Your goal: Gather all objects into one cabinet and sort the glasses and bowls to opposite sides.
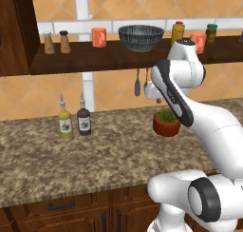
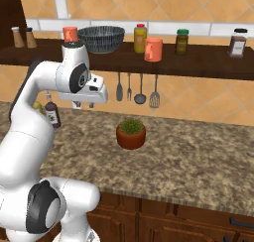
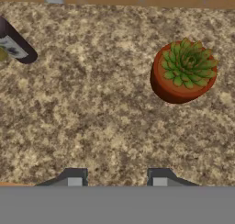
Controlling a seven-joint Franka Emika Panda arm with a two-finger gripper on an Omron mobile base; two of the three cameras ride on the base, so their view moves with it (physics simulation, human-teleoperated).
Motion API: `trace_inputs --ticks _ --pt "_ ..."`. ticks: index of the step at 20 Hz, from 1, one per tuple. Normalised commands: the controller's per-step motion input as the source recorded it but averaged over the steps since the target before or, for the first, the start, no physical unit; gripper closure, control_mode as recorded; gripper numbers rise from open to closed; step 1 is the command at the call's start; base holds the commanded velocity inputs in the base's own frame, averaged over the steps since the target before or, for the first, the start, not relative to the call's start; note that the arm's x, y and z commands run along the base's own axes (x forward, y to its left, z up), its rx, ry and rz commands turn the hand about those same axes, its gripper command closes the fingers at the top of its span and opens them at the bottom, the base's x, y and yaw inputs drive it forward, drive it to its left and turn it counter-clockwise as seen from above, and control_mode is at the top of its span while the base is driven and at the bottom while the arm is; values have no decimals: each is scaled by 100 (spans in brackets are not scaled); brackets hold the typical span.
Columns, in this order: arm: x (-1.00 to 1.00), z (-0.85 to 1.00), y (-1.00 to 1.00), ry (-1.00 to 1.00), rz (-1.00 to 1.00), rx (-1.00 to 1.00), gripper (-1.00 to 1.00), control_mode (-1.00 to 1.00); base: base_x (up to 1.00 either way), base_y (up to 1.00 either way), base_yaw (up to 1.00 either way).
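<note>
Hovering over the counter (image 3: 92, 117), my gripper (image 3: 117, 179) is standing partly open and empty, while cups (image 2: 154, 49) and bowl (image 2: 101, 38) are sitting on the shelf (image 2: 198, 62), risking me bumping the plant pot (image 3: 182, 72).

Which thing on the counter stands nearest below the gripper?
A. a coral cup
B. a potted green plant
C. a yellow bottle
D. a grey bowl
B: in the hand view the potted green plant in its terracotta pot stands on the speckled counter just ahead of the gripper, whose jaws are apart and hold nothing.
</note>
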Motion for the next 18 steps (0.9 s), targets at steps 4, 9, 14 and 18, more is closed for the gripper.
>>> trace_inputs --ticks 4,9,14,18 --pt "-19 -12 -3 -5 0 0 -100 -100 0 0 0" --pt "-64 17 0 -42 0 -1 -100 -100 0 0 0" --pt "-54 72 0 -49 0 -6 -100 -100 0 0 0" --pt "-40 88 0 -39 0 -3 -100 -100 0 0 0"
